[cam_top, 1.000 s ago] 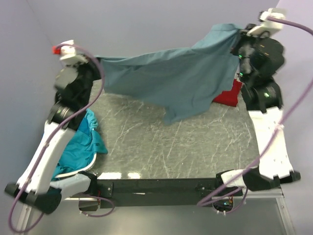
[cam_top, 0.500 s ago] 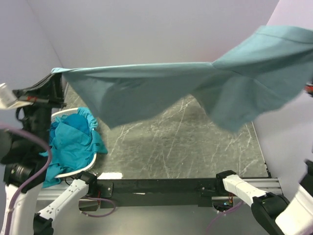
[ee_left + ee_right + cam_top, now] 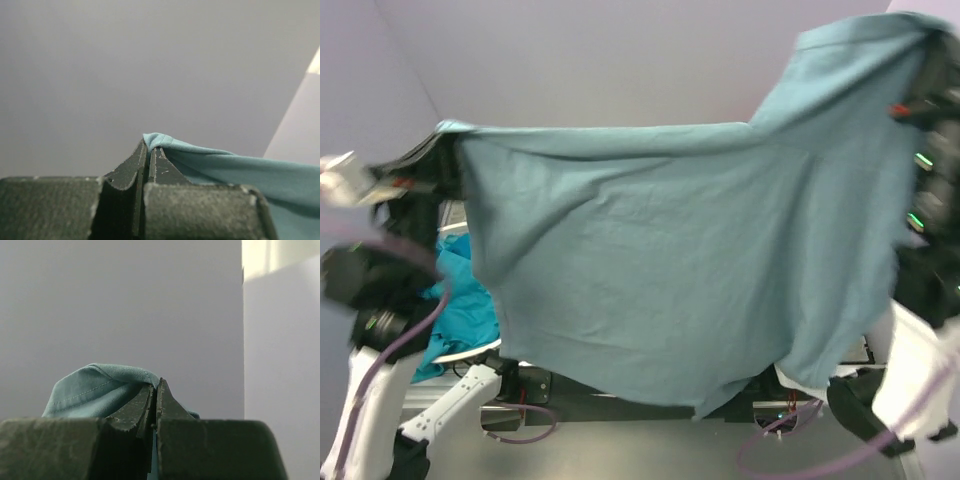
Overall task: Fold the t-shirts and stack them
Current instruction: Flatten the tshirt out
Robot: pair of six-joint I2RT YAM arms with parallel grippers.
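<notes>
A large slate-blue t-shirt hangs spread like a curtain between my two grippers, high above the table. My left gripper is shut on its upper left corner, with cloth trailing off to the right of the fingers. My right gripper is shut on the upper right corner, and a hemmed fold bulges to the left of its fingers. In the top view the left gripper sits at the shirt's left corner. The right arm stands behind the shirt's right edge. Teal t-shirts lie bunched at the left.
The teal pile lies in a white basket at the table's left near corner. The hanging shirt hides almost all of the table. The black rail between the arm bases shows below its hem. Grey walls stand behind.
Both arms have lifted and pulled the slate-blue shirt up and toward the camera. It went from a sagging drape over the far table to a wide sheet covering the view.
</notes>
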